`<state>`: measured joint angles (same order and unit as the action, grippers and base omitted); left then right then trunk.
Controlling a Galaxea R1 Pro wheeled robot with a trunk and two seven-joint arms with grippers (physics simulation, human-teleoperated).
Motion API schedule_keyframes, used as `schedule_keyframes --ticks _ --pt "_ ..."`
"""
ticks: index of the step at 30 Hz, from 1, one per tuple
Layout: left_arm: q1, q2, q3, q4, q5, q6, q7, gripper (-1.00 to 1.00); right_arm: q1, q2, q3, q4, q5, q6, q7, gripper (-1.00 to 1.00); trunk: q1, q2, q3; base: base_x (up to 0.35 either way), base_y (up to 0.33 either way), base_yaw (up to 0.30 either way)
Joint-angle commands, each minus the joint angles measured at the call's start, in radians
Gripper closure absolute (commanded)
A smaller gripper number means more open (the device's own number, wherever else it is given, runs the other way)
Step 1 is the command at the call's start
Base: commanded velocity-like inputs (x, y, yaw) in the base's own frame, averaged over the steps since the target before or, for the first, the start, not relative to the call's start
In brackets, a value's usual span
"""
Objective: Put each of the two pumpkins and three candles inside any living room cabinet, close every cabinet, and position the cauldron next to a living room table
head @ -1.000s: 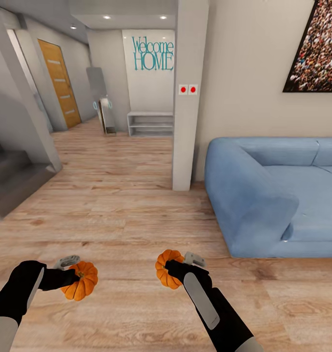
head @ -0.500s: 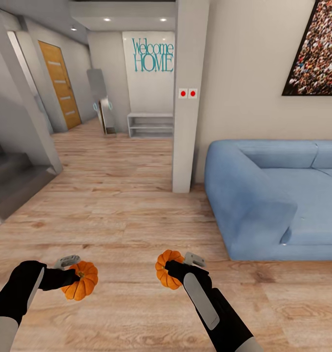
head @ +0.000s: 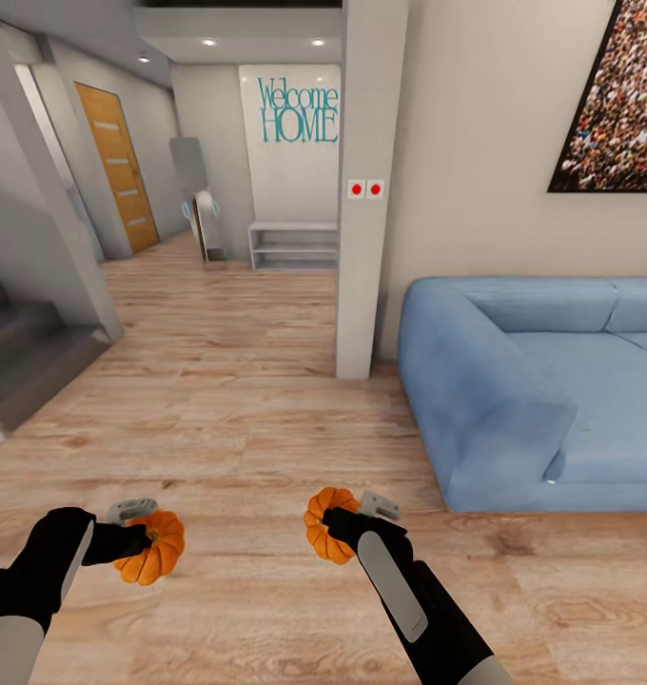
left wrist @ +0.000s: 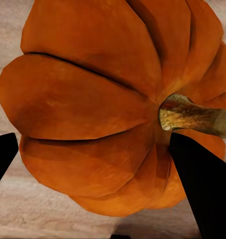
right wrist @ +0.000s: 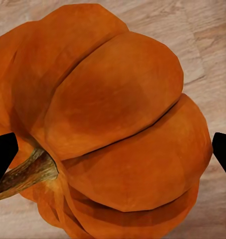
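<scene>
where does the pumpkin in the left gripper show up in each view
Head view: the left pumpkin sits low on the left side, clamped in the left gripper above the wood floor.
Left wrist view: the same pumpkin takes up most of the picture, its stem pointing sideways, between the dark fingers.
Right wrist view: it is not in it; that is the other pumpkin.
Shared landmark: the wood floor behind the fruit.

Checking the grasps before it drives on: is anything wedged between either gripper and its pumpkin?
Nothing visible. The left gripper closes directly on the left pumpkin, and the right gripper directly on the right pumpkin.
</scene>
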<state>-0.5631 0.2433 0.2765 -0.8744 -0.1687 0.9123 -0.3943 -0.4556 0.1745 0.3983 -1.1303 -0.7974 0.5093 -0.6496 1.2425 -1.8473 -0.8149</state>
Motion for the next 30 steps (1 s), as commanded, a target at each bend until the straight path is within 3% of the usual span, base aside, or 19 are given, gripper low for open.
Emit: schedule_keyframes --ticks 1,5,10,13,16,20,24,30 --pt "0.000 -0.006 0.000 0.000 0.003 -0.002 0.029 1.00 0.000 0.000 0.000 0.001 0.000 0.000 -0.004 1.00 -0.004 0.007 0.003 0.000 0.000 0.000" --pt "0.000 -0.021 0.000 0.001 0.005 -0.005 0.083 1.00 0.000 0.000 -0.001 0.001 0.000 0.001 -0.015 1.00 -0.019 0.035 0.016 0.000 0.000 0.000" --pt "0.000 -0.026 0.000 0.004 0.006 -0.006 0.094 1.00 -0.002 0.000 -0.001 0.011 0.015 0.002 -0.133 1.00 -0.038 0.070 0.031 0.000 0.000 0.000" --pt "0.000 -0.043 0.000 0.004 0.002 -0.006 0.097 1.00 -0.003 0.000 -0.002 0.028 0.071 -0.001 -0.177 1.00 -0.050 0.091 0.041 0.000 0.000 0.000" --pt "0.000 -0.070 0.000 0.007 -0.002 -0.041 0.130 1.00 -0.003 0.000 -0.003 0.041 0.162 -0.010 -0.194 1.00 -0.061 0.112 0.050 0.000 0.000 0.000" --pt "0.000 -0.125 0.004 0.025 0.007 -0.091 0.290 1.00 -0.003 0.000 -0.004 0.053 0.231 -0.016 -0.234 1.00 -0.077 0.140 0.063 0.000 0.000 0.000" --pt "0.000 -0.146 0.010 0.030 0.011 -0.099 0.350 1.00 -0.003 0.000 -0.004 0.089 0.243 -0.016 -0.245 1.00 -0.084 0.154 0.069 0.000 0.000 0.000" --pt "0.000 -0.151 0.011 0.031 0.012 -0.101 0.360 1.00 -0.003 0.000 0.000 0.093 0.247 -0.019 -0.243 1.00 -0.084 0.154 0.069 0.000 0.000 0.000"
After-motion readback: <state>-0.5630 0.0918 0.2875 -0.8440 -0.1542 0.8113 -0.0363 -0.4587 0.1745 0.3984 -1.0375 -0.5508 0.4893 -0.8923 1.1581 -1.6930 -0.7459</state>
